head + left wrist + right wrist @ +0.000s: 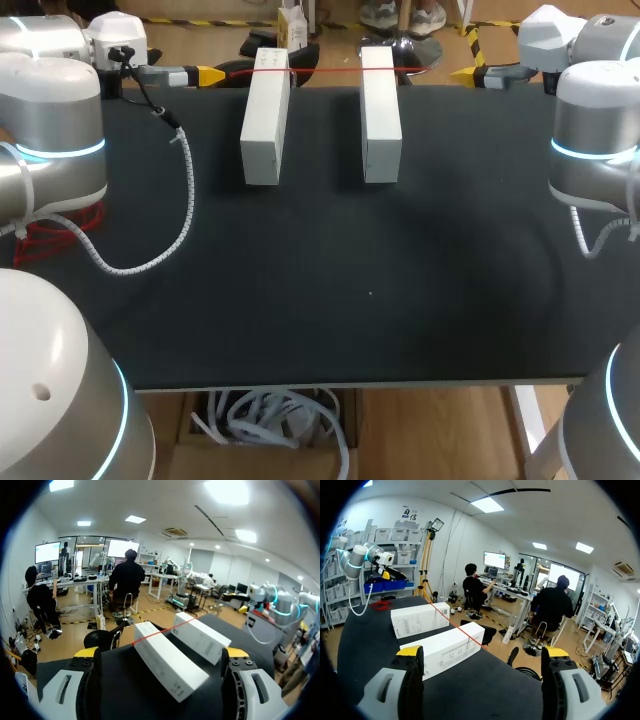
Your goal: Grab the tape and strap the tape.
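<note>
Two long white boxes (265, 115) (380, 112) lie side by side at the back of the black table (370, 290). A thin red tape (330, 70) runs straight across their far ends. My left gripper (208, 75) hangs open at the back left, level with the tape's left end. My right gripper (465, 73) hangs open at the back right, beyond the tape's right end. In the left wrist view the open gripper (160, 654) faces the nearer box (167, 662) and the tape (165, 630). In the right wrist view the open gripper (482, 651) faces the nearer box (445, 650) and the tape (457, 627).
A white coiled cable (185, 200) from my left arm droops onto the table's left side. A red cable (60, 235) shows at the left edge. My arms' large joints fill the front corners of the head view.
</note>
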You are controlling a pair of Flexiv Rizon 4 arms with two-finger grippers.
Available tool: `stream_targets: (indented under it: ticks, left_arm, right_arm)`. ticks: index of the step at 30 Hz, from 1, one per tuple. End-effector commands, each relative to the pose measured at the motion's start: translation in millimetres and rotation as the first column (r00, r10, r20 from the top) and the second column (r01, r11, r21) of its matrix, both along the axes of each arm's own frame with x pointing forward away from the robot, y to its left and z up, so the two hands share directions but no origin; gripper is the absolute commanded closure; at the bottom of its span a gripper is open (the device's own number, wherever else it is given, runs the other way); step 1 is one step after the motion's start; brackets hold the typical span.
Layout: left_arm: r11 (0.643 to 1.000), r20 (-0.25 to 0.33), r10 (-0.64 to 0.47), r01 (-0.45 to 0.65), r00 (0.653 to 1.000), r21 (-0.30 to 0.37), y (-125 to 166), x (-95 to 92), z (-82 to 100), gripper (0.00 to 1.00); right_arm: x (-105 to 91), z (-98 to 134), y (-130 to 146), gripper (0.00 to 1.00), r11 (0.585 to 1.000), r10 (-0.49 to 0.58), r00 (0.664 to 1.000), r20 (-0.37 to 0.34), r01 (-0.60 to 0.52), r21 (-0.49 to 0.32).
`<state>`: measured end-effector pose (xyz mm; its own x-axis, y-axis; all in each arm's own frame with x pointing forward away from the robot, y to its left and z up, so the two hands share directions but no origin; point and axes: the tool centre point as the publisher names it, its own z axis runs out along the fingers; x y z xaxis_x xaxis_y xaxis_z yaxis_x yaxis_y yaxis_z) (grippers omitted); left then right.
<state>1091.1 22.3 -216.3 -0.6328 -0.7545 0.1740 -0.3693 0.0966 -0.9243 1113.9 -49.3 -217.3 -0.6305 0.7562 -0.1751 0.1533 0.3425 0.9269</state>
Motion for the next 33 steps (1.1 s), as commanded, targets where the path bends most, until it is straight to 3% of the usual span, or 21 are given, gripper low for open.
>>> stream_targets:
  ticks: [1, 11, 17, 21, 24, 28, 33]
  left_arm:
    - [1.0, 0.005, 0.002, -0.002, 1.0, -0.003, -0.3, -0.1, -1.5, 0.0]
    - [1.0, 0.005, 0.002, -0.002, 1.0, -0.003, -0.3, -0.1, -1.5, 0.0]
    - [0.98, 0.073, -0.2, 0.199, 0.977, 0.022, 1.4, 3.1, -4.8, 0.0]
    - [0.925, 0.154, -0.38, 0.379, 0.912, 0.037, -5.5, 13.8, -4.5, 0.0]
    - [0.869, 0.248, -0.485, 0.495, 0.838, 0.027, -12.2, 23.0, -4.3, 0.0]
    - [0.802, 0.289, -0.581, 0.595, 0.761, 0.047, -19.6, 37.7, -9.7, 0.0]
    - [0.769, 0.32, -0.613, 0.639, 0.722, 0.031, -24.5, 56.1, -15.0, 0.0]
  right_arm:
    - [0.2, 0.4, -0.4, 0.0, 1.0, 0.001, 1.0, -0.002, -0.001, -0.001]
    - [0.2, 0.4, -0.4, 0.0, 1.0, 0.001, 1.0, -0.002, -0.001, -0.001]
    - [0.2, 0.4, -0.4, 0.0, 1.0, 0.001, 1.0, -0.002, -0.001, -0.001]
    - [0.2, 0.4, -0.4, 0.0, 1.0, 0.001, 1.0, -0.002, -0.001, -0.001]
    - [0.2, 0.4, -0.4, 0.0, 1.0, 0.001, 1.0, -0.002, -0.001, -0.001]
    - [0.2, 0.4, -0.4, 0.0, 1.0, 0.001, 1.0, -0.002, -0.001, -0.001]
    - [0.2, 0.4, -0.4, 0.0, 1.0, 0.001, 1.0, -0.002, -0.001, -0.001]
